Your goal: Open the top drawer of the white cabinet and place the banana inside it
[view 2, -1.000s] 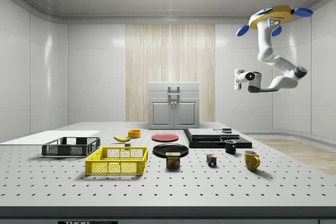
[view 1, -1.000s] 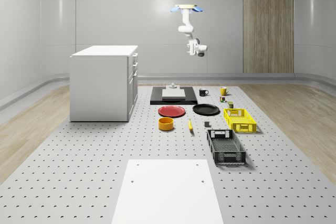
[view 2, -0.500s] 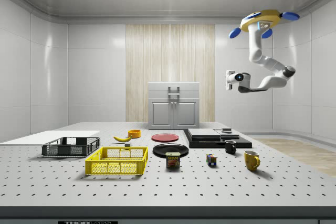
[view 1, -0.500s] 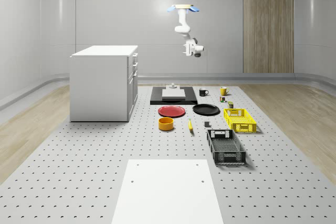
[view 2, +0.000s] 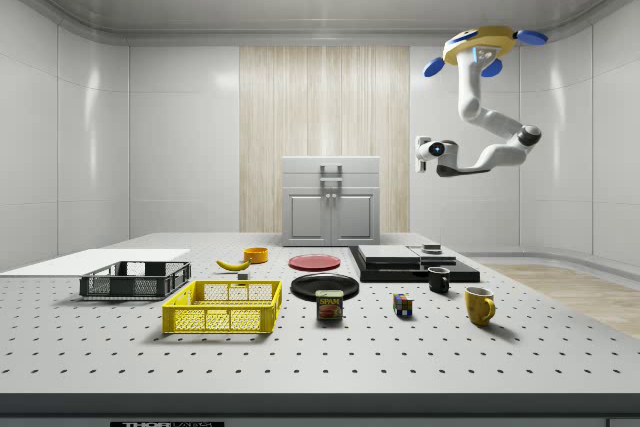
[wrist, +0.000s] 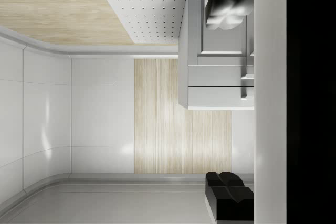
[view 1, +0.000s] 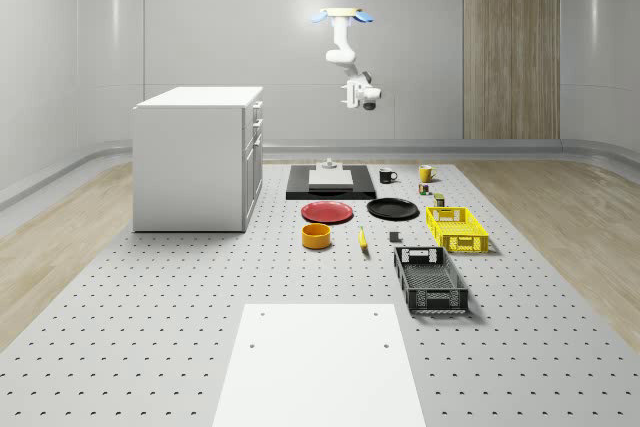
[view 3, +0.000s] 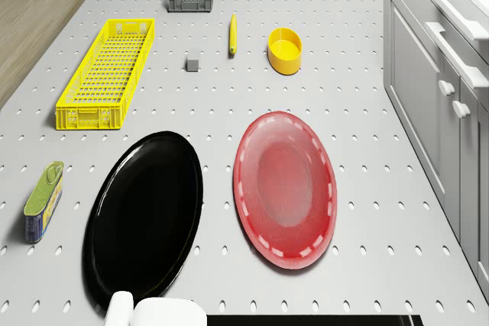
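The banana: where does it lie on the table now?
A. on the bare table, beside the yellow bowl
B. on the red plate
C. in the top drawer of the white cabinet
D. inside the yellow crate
A: the banana lies on the perforated table, apart from the yellow bowl next to it.

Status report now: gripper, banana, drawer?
Drone hovering high beyond the table's far end, gripper empty. Banana lies beside bowl. Cabinet drawers shut.

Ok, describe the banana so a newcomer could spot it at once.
Start at the white cabinet on the table. In front of its doors sit a red plate and a yellow bowl; the banana lies beside the bowl, the slim yellow curved thing.
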Available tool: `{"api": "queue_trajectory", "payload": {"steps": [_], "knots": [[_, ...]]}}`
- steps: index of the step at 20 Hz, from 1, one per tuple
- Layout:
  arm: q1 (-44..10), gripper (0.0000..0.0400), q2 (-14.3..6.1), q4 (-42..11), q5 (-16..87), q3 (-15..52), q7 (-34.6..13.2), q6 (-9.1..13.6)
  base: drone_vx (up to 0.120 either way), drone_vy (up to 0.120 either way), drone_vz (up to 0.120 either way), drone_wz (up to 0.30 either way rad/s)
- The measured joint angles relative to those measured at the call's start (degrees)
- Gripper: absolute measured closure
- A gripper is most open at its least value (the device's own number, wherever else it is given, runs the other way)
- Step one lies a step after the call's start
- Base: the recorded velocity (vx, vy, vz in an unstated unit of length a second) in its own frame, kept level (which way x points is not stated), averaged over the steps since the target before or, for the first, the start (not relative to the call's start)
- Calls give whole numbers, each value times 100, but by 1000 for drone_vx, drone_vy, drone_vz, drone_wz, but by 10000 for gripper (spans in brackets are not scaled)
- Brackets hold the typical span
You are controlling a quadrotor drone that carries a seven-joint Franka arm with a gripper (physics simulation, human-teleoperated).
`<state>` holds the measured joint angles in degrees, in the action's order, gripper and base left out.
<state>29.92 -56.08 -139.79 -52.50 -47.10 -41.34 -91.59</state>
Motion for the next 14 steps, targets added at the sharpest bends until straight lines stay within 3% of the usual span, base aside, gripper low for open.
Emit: {"api": "queue_trajectory", "payload": {"steps": [14], "knots": [[306,0,-297,-38,225,-116,-186,-279,120,-120,0,0]]}}
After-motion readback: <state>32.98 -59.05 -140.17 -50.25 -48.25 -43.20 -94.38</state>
